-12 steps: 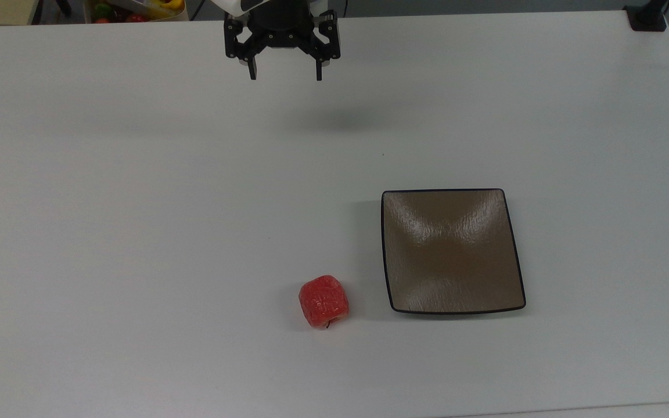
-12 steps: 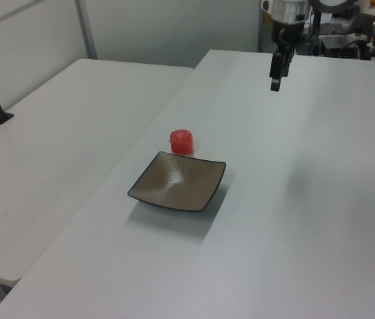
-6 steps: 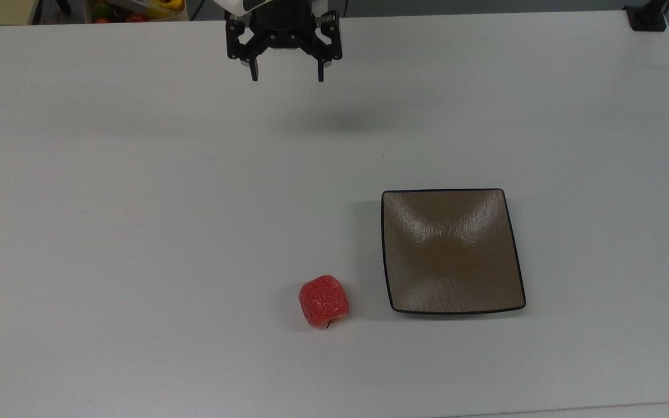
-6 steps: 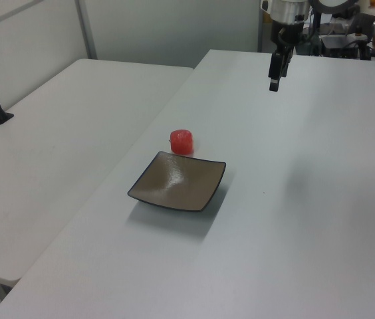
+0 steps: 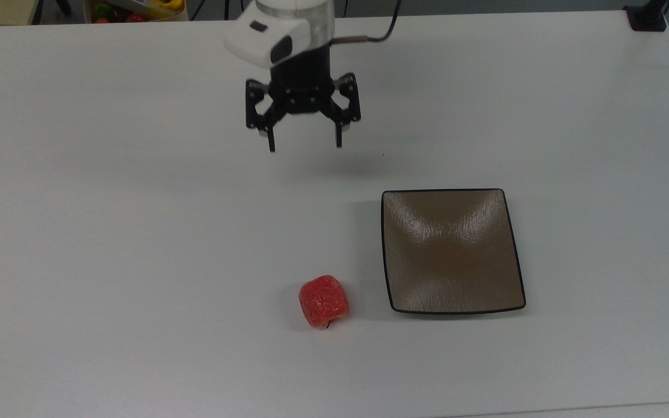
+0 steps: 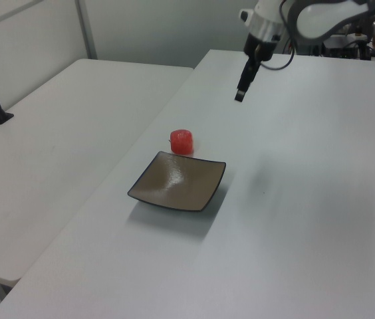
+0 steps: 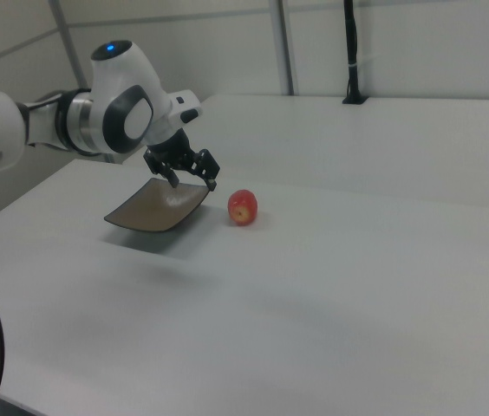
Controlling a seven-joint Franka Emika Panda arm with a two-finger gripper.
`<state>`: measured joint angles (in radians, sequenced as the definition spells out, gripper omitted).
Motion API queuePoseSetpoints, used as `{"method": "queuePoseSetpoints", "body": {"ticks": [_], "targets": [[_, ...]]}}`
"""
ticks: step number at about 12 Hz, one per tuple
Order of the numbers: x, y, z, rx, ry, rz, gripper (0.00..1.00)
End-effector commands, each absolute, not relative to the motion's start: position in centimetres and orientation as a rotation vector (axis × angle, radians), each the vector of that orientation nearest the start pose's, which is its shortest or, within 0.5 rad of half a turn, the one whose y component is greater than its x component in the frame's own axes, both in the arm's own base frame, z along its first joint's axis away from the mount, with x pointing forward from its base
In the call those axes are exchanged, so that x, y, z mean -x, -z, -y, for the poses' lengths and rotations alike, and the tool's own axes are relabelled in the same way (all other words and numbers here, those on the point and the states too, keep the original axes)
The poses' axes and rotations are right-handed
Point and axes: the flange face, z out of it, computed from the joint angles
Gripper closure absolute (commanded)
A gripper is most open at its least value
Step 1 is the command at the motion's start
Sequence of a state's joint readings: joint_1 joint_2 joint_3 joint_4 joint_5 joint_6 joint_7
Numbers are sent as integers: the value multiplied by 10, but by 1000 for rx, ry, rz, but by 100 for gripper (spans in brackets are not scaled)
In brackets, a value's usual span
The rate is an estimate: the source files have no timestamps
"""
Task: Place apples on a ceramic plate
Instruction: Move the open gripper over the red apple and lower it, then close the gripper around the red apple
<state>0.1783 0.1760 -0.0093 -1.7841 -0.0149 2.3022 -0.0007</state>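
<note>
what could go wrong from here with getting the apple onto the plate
The small red-orange apple is rounded and lies on its side on the white table; the open gripper could nudge it into rolling away. It also sits close beside the square brown ceramic plate, so a finger might clip the rim.
</note>
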Motion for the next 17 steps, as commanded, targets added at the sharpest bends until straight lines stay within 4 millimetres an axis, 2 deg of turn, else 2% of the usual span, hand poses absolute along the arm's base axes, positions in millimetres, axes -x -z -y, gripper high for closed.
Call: {"method": "queuePoseSetpoints", "body": {"ticks": [1,4,6,7,11,14,16,17], "targets": [[-679,-452,-131,3111,664,471,0],[-714,-416,-151,3082,824,547,0],[-739,-388,-151,3104,858,584,0],[-750,-368,-153,3123,851,602,0],[-771,-337,-156,3148,896,665,0],[-772,-306,-161,3165,846,707,0],[-770,-303,-163,3185,850,785,49],[-770,-303,-163,3186,853,789,63]]}}
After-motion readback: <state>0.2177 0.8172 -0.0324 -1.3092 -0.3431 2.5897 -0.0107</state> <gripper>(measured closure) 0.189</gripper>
